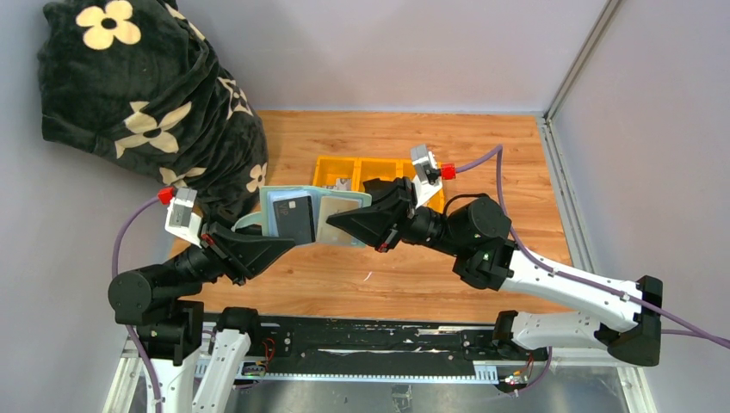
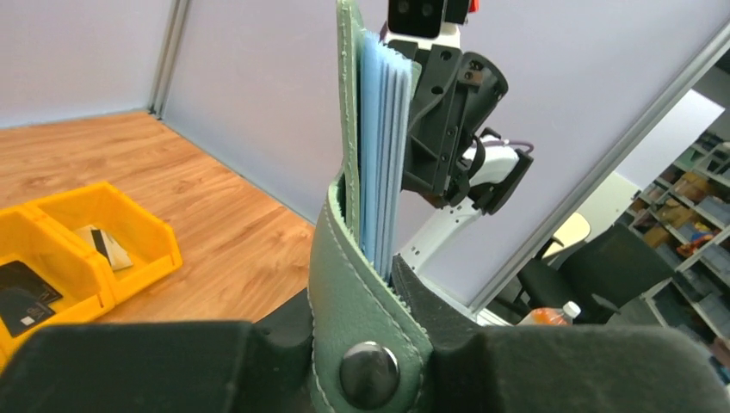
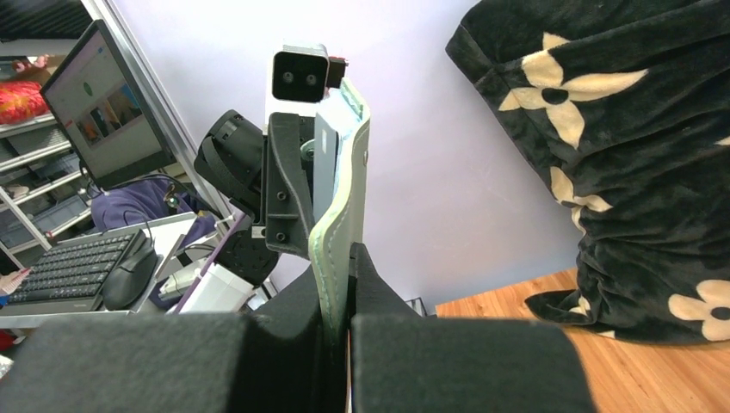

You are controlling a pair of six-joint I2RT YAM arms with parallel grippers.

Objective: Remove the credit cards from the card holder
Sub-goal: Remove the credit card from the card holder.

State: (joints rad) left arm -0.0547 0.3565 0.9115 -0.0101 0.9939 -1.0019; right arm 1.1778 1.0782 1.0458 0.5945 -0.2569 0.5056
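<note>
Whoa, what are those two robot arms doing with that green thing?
They are holding a green card holder open between them, up in the air. The left gripper pinches its left side, by the snap flap. The right gripper pinches its right edge. A dark card and a pale card sit in its leaves. A black card and a striped tan card lie in the yellow tray behind.

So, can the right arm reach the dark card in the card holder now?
Probably not: the right gripper is shut on the card holder, and the left gripper on its other end. The dark card shows uncovered, but neither gripper is free.
</note>
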